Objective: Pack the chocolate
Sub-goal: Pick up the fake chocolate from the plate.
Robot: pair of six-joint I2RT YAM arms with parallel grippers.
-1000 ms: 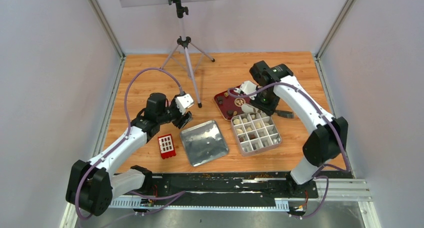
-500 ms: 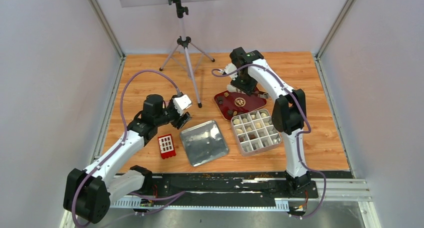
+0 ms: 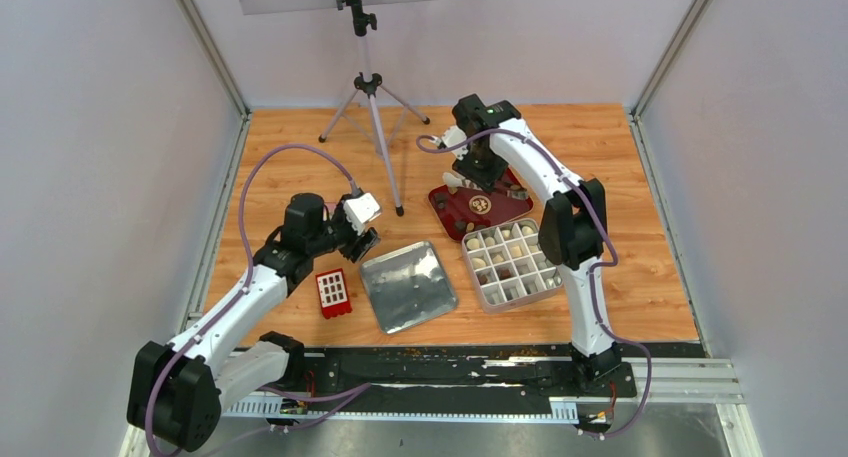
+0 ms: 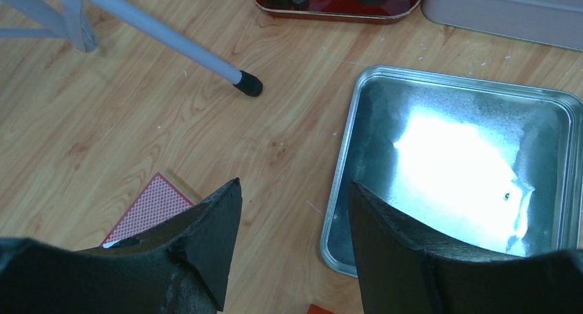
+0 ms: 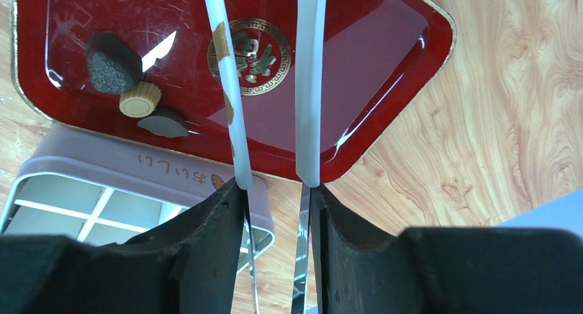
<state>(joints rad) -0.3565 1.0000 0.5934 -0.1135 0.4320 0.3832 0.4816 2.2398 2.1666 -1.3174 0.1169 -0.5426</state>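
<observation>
The chocolate pieces lie in two places. Several pieces, mostly dark, sit on the red tray (image 3: 497, 209). Several more fill the compartment box (image 3: 510, 265). My right gripper (image 5: 275, 190) is shut on white-tipped metal tongs (image 5: 311, 73), whose open, empty tips hang over the red tray (image 5: 371, 66). In the top view it (image 3: 470, 172) is at the tray's far edge. My left gripper (image 4: 295, 187) is open and empty above bare wood, between the red block (image 3: 333, 292) and the metal lid (image 3: 407, 285).
A tripod (image 3: 372, 107) stands at the back, one foot (image 4: 247, 84) near the left gripper. The metal lid (image 4: 467, 163) lies open side up left of the box (image 5: 117, 170). Grey walls close in the table on three sides.
My right arm has swung from over the box to the far left side of the red tray, carrying the tongs. My left arm has shifted slightly.
</observation>
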